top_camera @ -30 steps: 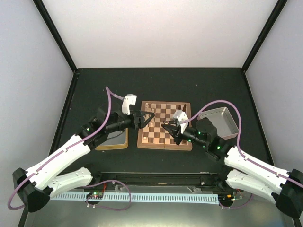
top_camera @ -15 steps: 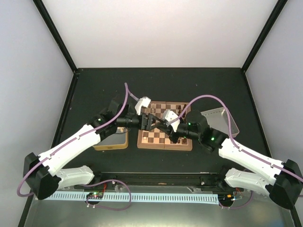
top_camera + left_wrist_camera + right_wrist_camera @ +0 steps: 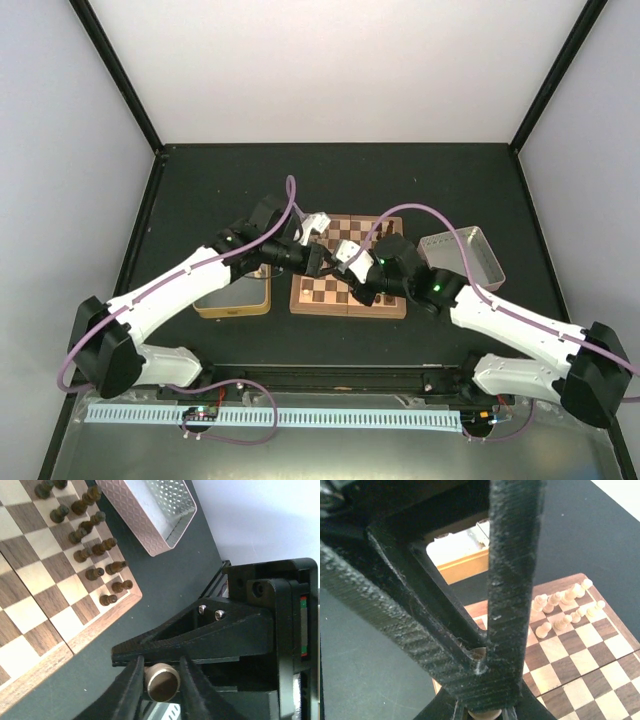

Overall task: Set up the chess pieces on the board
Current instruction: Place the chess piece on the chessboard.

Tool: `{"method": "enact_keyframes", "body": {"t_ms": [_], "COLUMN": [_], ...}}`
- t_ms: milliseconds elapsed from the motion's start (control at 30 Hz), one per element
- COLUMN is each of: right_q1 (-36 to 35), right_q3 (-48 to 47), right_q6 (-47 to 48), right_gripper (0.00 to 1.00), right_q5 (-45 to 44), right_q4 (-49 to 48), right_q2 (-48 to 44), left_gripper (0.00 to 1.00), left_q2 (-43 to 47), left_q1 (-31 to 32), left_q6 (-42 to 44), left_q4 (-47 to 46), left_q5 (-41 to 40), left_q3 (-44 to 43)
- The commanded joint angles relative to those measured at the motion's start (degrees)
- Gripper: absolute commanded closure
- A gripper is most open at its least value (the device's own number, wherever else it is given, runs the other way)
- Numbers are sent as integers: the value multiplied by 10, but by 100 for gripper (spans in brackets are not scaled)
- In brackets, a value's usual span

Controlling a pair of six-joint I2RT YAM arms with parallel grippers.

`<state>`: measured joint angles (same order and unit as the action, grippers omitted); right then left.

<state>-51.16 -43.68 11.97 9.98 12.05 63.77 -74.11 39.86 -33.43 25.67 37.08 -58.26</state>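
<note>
Both arms have swung inward since a second ago and now meet above the left half of the board [image 3: 372, 300], and the left fingers [image 3: 131, 680] have drawn in from wide. Toward the desk's left edge sits the gold tin [image 3: 232, 300], untouched. The left fingers press on either side of the round base of a pale piece [image 3: 161, 681] and seem to grip it. The right fingers [image 3: 348, 270], clamped tight, appear to hold the same piece from its other end. The board lies mid-desk, with pale pieces [image 3: 560, 610] ranked on its tin side and dark pieces [image 3: 95, 572] on the side nearest the grey tray [image 3: 462, 258]. This looks like a hand-over. Next, I judge, the right fingers must let go before the left carries the piece to its square.
</note>
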Motion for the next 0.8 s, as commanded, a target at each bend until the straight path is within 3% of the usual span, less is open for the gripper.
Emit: {"method": "enact_keyframes", "body": {"t_ms": [0,133,267,400,500,633,767], "right_q1": [-10,-11,-10,0,30,61,110], "right_q3": [-30,-27,-18,9,47,100,124], "right_q6": [18,9,-20,-86,-144,-271,-536], "right_gripper": [91,89,82,51,36,28,23], "right_q5": [-26,-29,-39,-64,-21,23,97], "right_q4": [-27,-29,-40,-62,-92,-172,-319], "right_q2": [-1,-6,-17,-45,-96,-161,-154], "left_gripper": [83,96,98,98,99,98,99], "left_q2": [-23,-23,-16,3,45,95,154], "left_q1": [4,4,-3,-32,-64,-100,-113], "left_q6": [13,9,2,-10,-28,-68,-127], "left_q4": [32,23,14,-14,-56,-126,-215], "left_q5": [15,20,24,31,38,46,41], "left_q3": [-17,-16,-14,6,31,65,89]}}
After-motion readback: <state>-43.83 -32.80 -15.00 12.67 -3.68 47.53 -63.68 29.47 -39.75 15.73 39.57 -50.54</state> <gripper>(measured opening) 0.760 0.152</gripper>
